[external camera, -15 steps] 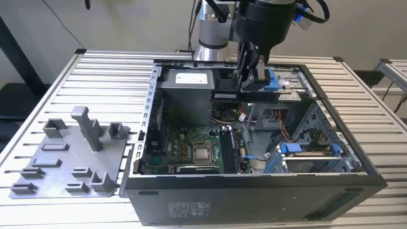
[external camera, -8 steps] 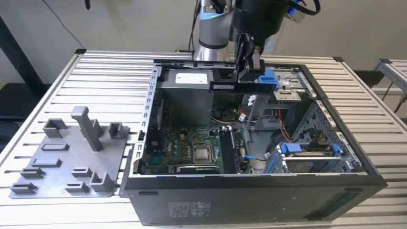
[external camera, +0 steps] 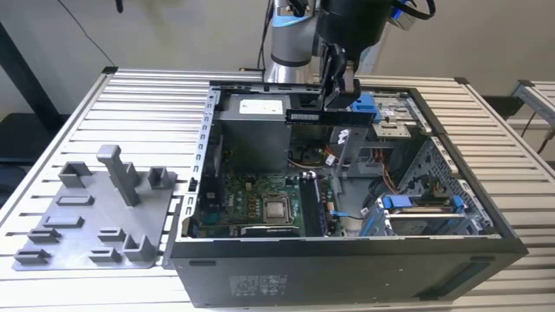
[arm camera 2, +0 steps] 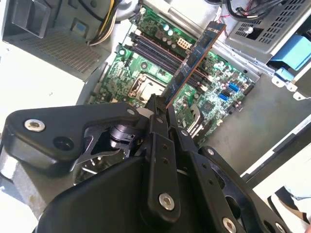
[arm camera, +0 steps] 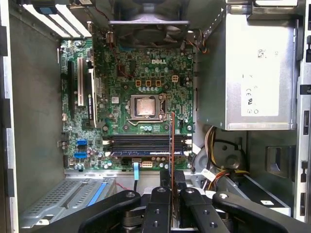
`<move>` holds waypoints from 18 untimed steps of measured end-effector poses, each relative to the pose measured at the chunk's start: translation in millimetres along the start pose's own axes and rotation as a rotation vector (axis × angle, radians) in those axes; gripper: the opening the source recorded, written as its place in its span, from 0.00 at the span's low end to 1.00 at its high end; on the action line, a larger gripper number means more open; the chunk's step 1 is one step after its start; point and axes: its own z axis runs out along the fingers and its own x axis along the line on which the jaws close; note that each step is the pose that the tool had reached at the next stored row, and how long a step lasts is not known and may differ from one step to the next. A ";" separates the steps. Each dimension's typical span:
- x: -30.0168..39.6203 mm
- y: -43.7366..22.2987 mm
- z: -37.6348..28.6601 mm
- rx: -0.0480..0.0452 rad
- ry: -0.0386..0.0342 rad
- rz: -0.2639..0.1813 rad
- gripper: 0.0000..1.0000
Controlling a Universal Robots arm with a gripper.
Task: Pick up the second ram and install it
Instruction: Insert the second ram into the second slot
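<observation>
the hand (external camera: 336, 99) is clamped shut on the second ram (external camera: 310, 117), which is gripped by its upper edge so the contact edge is left free underneath. the stick is held in mid-air above the open computer case (external camera: 347, 250), well clear of the motherboard (arm camera: 146, 73). in the first wrist view it's seen edge-on, turned crosswise to the memory slots (arm camera: 146, 141), so it's probably not seated yet. the grey holder tray (external camera: 95, 221) sits on the worktop (external camera: 139, 97) at the exterior view's left.
</observation>
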 end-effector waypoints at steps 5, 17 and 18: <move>0.0 0.0 0.0 0.0001 0.0000 0.000 0.14; 0.0 0.0 0.0 0.0014 -0.0013 0.088 0.14; 0.0 0.0 0.0 0.0016 -0.0015 0.100 0.14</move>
